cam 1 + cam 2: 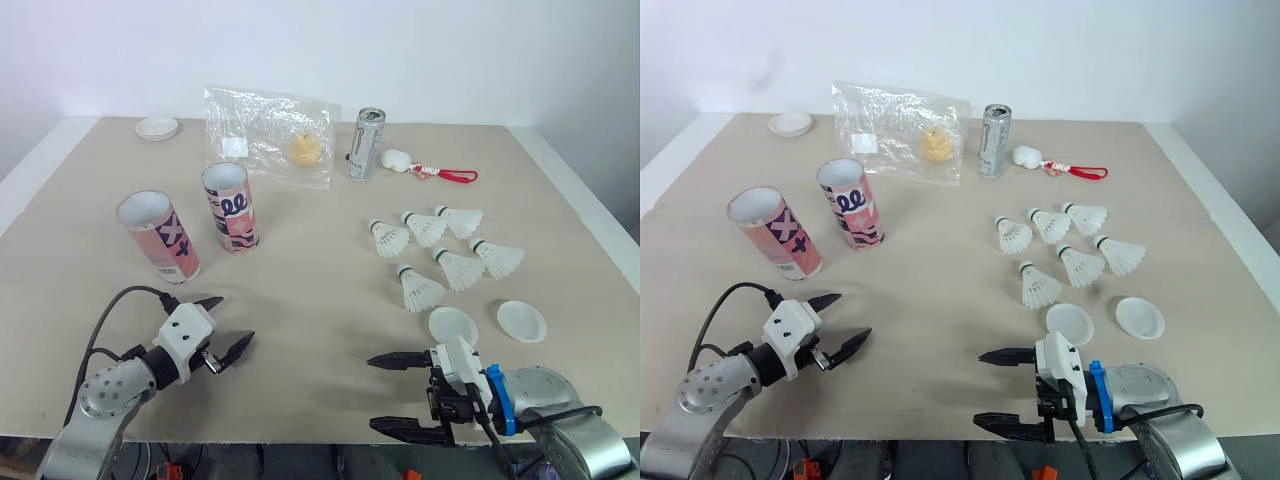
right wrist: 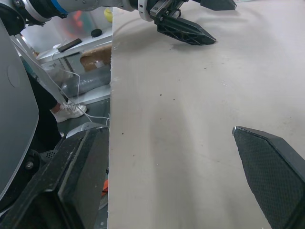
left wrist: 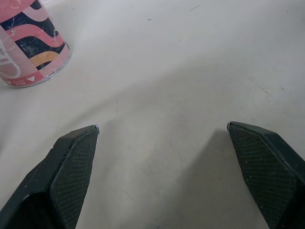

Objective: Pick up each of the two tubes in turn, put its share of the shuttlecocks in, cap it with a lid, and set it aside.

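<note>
Your two tubes stand upright at about 10 o'clock on the counter (image 1: 320, 300), long axes vertical and open mouths facing up. The left tube (image 1: 158, 236) sits a little nearer you than the right tube (image 1: 231, 207). They are close together but not touching, and both are uncapped.

The six shuttlecocks (image 1: 419, 288) lie on their sides in a loose cluster at about 2 o'clock. Their cork heads point toward roughly 10 o'clock and their feather skirts flare toward 4 o'clock. Just nearer you, at about 4 o'clock, the two white lids (image 1: 453, 325) lie flat side by side, one just beside the nearest shuttlecock.

Your left hand (image 1: 235, 318) hovers low over the counter at 7 o'clock, nearer you than the left tube. Its fingers are spread wide, gripping nothing, and they point toward 2 o'clock. Your right hand (image 1: 371, 392) is at the near edge at 5 o'clock, near the lids. It is also spread and empty, with its fingers pointing toward 9 o'clock.

Along the far side you have a plastic bag (image 1: 268, 135) with something yellow inside. A can (image 1: 365, 145) stands just beside it, and a white charm on a red cord (image 1: 425, 167) lies next to the can. A small white dish (image 1: 157, 127) sits at the far 11 o'clock corner.
</note>
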`<action>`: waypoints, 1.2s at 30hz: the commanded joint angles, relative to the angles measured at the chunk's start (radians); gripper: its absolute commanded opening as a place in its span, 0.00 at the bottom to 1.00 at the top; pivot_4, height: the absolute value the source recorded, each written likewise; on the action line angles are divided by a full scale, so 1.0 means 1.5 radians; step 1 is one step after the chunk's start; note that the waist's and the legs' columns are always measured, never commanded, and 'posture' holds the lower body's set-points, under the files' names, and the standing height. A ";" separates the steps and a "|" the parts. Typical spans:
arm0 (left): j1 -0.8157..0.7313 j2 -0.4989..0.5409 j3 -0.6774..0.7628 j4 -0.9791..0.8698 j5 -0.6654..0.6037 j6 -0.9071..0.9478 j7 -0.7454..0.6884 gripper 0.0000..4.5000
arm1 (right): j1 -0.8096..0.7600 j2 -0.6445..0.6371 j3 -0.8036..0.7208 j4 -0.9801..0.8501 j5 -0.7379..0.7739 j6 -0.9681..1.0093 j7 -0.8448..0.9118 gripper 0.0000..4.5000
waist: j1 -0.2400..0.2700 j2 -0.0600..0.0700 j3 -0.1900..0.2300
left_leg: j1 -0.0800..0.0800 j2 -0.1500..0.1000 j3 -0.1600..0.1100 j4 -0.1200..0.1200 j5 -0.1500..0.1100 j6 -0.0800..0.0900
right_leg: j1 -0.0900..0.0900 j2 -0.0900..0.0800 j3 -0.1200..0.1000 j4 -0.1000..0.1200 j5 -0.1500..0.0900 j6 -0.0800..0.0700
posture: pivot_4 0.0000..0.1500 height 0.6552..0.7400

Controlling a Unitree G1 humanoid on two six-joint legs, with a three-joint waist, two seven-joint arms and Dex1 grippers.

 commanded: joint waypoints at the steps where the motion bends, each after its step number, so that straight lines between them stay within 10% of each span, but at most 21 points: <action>1: -0.001 0.009 0.015 -0.006 -0.009 -0.018 -0.011 1.00 | -0.006 0.004 -0.019 -0.020 0.011 -0.003 -0.005 0.99 | 0.000 0.000 0.000 | 0.000 0.000 0.000 0.000 0.000 0.000 | 0.000 0.000 0.000 0.000 0.000 0.000 | 1.00 1.00; 24: -0.007 0.005 0.014 0.025 -0.028 -0.043 -0.042 1.00 | -0.019 0.025 -0.049 -0.018 0.041 0.018 -0.036 0.99 | 0.000 0.000 0.000 | 0.000 0.000 0.000 0.000 0.000 0.000 | 0.000 0.000 0.000 0.000 0.000 0.000 | 1.00 1.00; 36: 0.002 -0.057 0.024 -0.018 -0.054 -0.030 0.025 1.00 | -0.292 0.023 -0.068 0.013 0.172 0.198 -0.065 0.99 | 0.000 0.000 0.000 | -0.001 0.000 0.000 0.000 0.000 0.000 | 0.000 0.000 0.000 0.000 0.001 0.000 | 1.00 1.00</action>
